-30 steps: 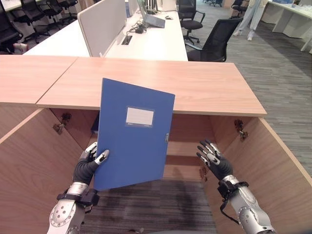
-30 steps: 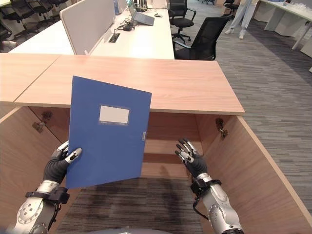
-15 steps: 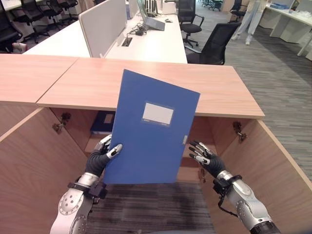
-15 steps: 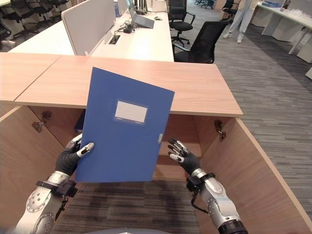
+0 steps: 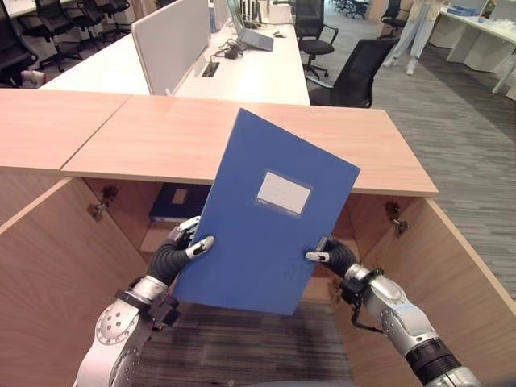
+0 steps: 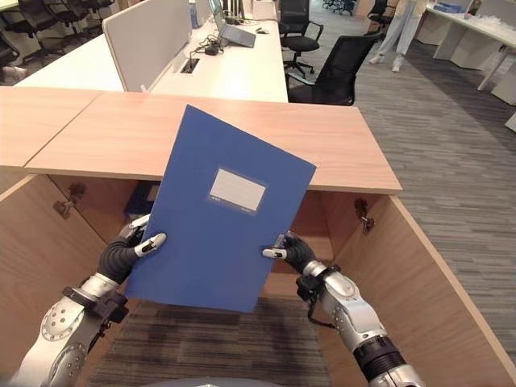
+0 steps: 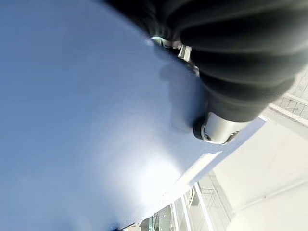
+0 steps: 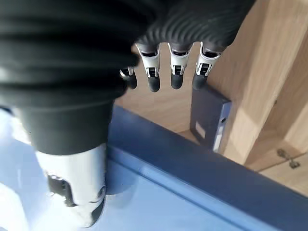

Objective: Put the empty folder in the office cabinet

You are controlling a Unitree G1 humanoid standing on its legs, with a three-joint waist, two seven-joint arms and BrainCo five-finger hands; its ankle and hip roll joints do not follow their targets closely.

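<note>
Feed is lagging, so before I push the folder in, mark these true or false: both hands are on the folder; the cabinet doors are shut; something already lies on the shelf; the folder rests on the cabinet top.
1. Both hands hold the folder. False: the left hand grips the blue folder at its left edge but the right hand is still open at its right edge.
2. The cabinet doors are shut. False: the cabinet stands open.
3. Something already lies on the shelf. True: a dark blue folder.
4. The folder rests on the cabinet top. False: it is held up in front of the opening.
</note>
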